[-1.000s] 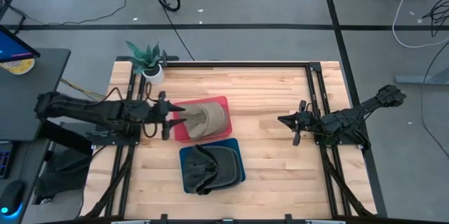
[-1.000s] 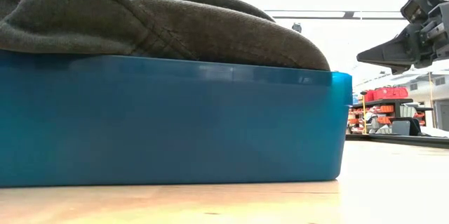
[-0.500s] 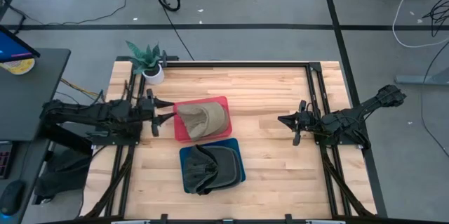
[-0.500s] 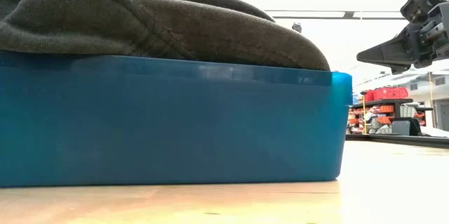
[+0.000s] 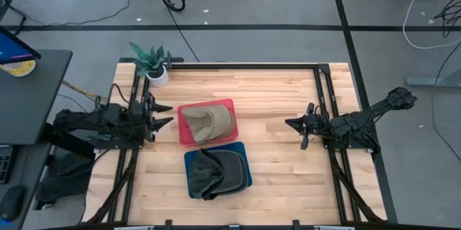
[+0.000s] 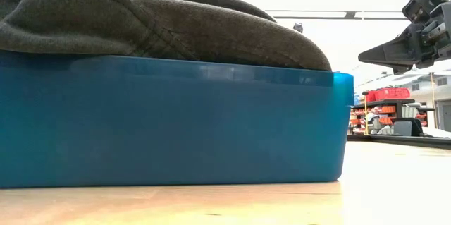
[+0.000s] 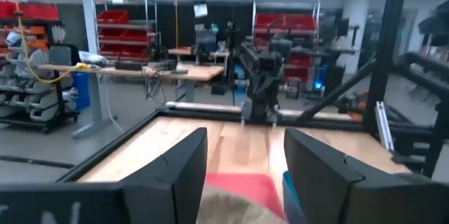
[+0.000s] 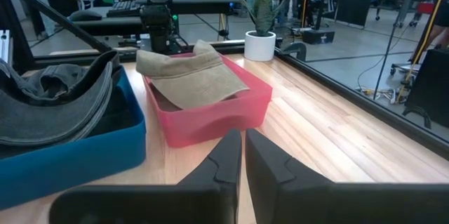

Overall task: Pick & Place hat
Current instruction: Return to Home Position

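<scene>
Cloth like this should weigh little and give under the fingers: the brown cap (image 5: 207, 122) looks soft and floppy in the crown, with a stiffer brim, so the brim edge or a pinched fold of the crown seems the surest place to take hold. It probably won't slip much, and nothing about it looks fragile. It lies in the pink bin (image 5: 209, 103), tan and slightly rumpled, filling most of the bin and rising above its rim. A dark grey cap (image 5: 216, 171), creased and bulging well over the walls, fills the blue bin (image 5: 247, 172), which sits just beside the pink bin on the side away from the potted plant (image 5: 151, 60).

The left gripper (image 5: 167, 114) hangs near the pink bin on the left arm's side, apart from it, its fingers partly open with nothing between them. The right gripper (image 5: 289, 123) hangs over the tabletop (image 5: 274, 165) well apart from the pink bin on the opposite side, fingers closed together and empty. With both caps binned, the sorting looks done
</scene>
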`<move>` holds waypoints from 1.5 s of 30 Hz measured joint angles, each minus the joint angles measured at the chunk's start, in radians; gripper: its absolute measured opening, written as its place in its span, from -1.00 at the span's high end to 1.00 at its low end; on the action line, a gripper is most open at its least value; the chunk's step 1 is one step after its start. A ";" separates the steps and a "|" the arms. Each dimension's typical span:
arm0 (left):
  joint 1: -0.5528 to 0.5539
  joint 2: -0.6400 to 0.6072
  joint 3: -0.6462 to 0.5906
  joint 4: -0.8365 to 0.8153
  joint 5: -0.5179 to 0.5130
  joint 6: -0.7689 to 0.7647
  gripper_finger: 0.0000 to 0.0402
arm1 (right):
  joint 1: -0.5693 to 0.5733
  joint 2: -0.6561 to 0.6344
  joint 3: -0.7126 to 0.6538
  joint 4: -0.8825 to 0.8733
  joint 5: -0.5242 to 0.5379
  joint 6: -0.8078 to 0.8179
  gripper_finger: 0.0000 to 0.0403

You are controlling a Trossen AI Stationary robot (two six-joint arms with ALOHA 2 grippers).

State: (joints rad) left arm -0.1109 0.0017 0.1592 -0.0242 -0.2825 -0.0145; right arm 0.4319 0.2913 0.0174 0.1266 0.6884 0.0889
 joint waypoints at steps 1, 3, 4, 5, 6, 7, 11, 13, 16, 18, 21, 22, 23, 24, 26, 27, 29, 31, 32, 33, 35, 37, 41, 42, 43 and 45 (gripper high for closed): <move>0.000 0.003 -0.009 0.026 0.003 0.000 0.04 | 0.000 0.000 0.000 -0.001 0.000 0.000 0.88; 0.000 0.002 -0.032 0.084 0.003 0.001 0.04 | 0.000 0.000 0.000 0.000 0.000 0.000 0.88; 0.000 0.000 -0.044 0.098 0.003 0.001 0.04 | 0.000 0.000 0.000 0.002 0.000 0.000 0.88; 0.000 0.000 -0.055 0.110 0.003 0.003 0.04 | 0.000 0.000 0.000 0.002 0.000 0.000 0.88; 0.000 0.000 -0.067 0.128 0.003 0.003 0.04 | 0.000 0.000 0.000 0.002 0.000 0.000 0.88; 0.000 0.002 -0.079 0.156 0.006 0.003 0.04 | 0.000 0.000 0.000 0.002 0.000 0.000 0.88; 0.000 0.002 -0.146 0.245 0.056 0.030 0.04 | 0.000 0.000 0.000 0.003 0.000 0.000 0.88; 0.000 0.003 -0.150 0.278 0.086 0.050 0.04 | 0.000 0.000 0.000 0.003 0.000 0.000 0.88; 0.000 0.003 -0.150 0.267 0.086 0.054 0.04 | 0.000 0.000 0.000 0.003 0.000 0.000 0.88; 0.000 0.002 -0.150 0.274 0.086 0.062 0.04 | 0.000 0.000 0.000 0.003 0.000 0.000 0.88; 0.000 0.003 -0.150 0.258 0.086 0.074 0.04 | 0.000 0.000 0.000 0.003 0.000 0.000 0.88; 0.000 0.003 -0.150 0.260 0.086 0.073 0.04 | 0.000 0.000 0.000 0.003 0.000 0.000 0.88; 0.000 0.003 -0.150 0.263 0.086 0.073 0.04 | 0.000 0.000 0.000 0.003 0.000 0.000 0.88; 0.000 0.003 -0.150 0.261 0.087 0.072 0.04 | 0.000 0.000 0.000 0.003 0.000 0.000 0.88; 0.000 0.003 -0.150 0.260 0.111 0.076 0.04 | 0.000 0.000 0.000 0.003 0.000 0.000 0.88; 0.000 0.003 -0.150 0.259 0.125 0.081 0.04 | 0.000 0.000 0.000 0.003 0.000 0.000 0.88; 0.000 0.003 -0.150 0.258 0.139 0.100 0.04 | 0.000 0.000 0.000 0.002 0.000 0.000 0.88; 0.000 0.003 -0.150 0.255 0.150 0.111 0.04 | 0.000 0.000 0.000 0.002 0.000 0.000 0.88; 0.000 0.003 -0.150 0.244 0.154 0.116 0.04 | 0.000 0.000 0.000 0.002 0.000 0.000 0.88; 0.000 0.003 -0.150 0.227 0.155 0.125 0.04 | 0.000 0.000 0.000 0.002 0.000 0.000 0.88; 0.000 0.003 -0.150 0.186 0.153 0.128 0.04 | 0.000 0.000 0.000 0.002 0.000 0.000 0.88; 0.000 0.003 -0.150 0.138 0.142 0.128 0.04 | 0.000 0.000 0.000 0.002 0.000 0.000 0.88; 0.000 0.006 -0.150 0.068 0.138 0.133 0.04 | 0.000 0.000 0.000 0.002 0.000 0.000 0.88; 0.000 0.011 -0.150 0.068 0.136 0.137 0.04 | 0.000 0.000 0.000 0.002 0.000 0.000 0.88; 0.000 0.016 -0.150 0.067 0.136 0.139 0.04 | 0.000 0.000 0.000 0.002 0.000 0.000 0.88; 0.000 0.014 -0.150 0.065 0.136 0.152 0.04 | 0.000 0.000 0.000 0.002 0.000 0.000 0.88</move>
State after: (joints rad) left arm -0.1104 0.0159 0.0097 0.0409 -0.1469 0.1375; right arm 0.4320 0.2913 0.0174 0.1287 0.6888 0.0891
